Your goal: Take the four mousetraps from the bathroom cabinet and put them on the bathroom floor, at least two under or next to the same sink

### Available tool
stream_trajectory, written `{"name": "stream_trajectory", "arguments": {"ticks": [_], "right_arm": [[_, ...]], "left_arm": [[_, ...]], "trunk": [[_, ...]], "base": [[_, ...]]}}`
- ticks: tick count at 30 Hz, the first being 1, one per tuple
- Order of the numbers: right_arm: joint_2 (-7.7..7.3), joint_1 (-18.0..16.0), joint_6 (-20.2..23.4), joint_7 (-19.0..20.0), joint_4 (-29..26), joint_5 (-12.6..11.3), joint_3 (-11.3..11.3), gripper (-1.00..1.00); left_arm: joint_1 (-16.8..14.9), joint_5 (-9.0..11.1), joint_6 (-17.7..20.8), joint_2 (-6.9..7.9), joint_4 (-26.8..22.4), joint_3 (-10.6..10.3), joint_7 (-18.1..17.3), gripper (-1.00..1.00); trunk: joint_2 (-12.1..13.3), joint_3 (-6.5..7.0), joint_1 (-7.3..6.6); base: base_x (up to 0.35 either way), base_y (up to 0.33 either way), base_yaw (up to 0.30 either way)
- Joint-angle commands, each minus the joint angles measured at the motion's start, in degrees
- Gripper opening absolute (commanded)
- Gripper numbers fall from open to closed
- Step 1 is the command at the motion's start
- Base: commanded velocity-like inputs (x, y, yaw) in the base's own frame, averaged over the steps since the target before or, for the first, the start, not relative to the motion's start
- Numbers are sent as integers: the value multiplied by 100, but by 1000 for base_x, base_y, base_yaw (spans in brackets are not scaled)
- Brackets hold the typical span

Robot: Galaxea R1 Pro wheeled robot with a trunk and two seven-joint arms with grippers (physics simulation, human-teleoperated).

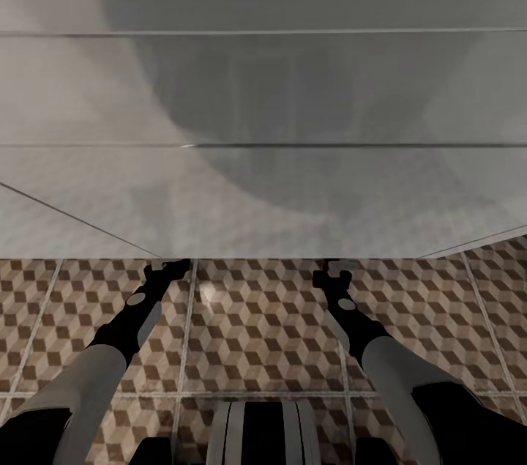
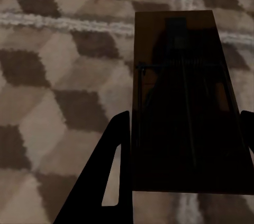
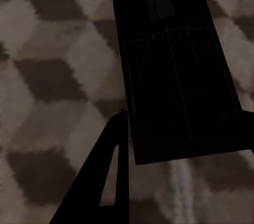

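Both arms are stretched forward and low over the bathroom floor [image 1: 256, 326], right at the foot of a broad white panelled surface [image 1: 263, 157] that rises ahead (what it belongs to cannot be told from here). The low reach is judged to serve the setting-down of traps on the tiles, since the task wants them on the floor and close to the sink.

In the left wrist view a mousetrap [image 2: 180, 102] is seen lengthwise between the two fingers of the left gripper [image 2: 182, 144], its dark wooden base and wire spring facing the camera, the cube-patterned tiles spread beneath it. One finger [image 2: 108, 176] lies along the trap's edge and the other shows at the opposite edge, so the jaws are closed to the width of the trap and are gripping it.

In the right wrist view a second mousetrap [image 3: 174, 70] is held the same way by the right gripper [image 3: 182, 134], slightly skewed, the jaws clamped against its two long sides.

Whether either trap is already touching the tiles cannot be told; both are dark, being in shadow.
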Motion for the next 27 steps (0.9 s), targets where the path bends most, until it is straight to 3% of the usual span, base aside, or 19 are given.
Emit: {"name": "stream_trajectory", "arguments": {"ticks": [1,6,13,27], "right_arm": [[-1,-3,-36,-30,10,-44,51,-100],[1,-3,-77,92,43,-54,51,-100],[34,-3,-513,279,84,-100,22,-100],[21,-3,-623,304,358,-114,6,-100]], "left_arm": [[-2,48,-13,1,5,5,-22,-100],[-1,48,-13,-4,5,6,-22,-100],[-1,48,-13,2,5,6,-22,-100],[-1,41,-13,0,14,4,-22,-100]], "trunk": [[-1,-3,-1],[-1,-3,-1],[-1,-3,-1],[-1,-3,-1]], "base": [[0,0,0],[0,0,0],[0,0,0],[0,0,0]]}}
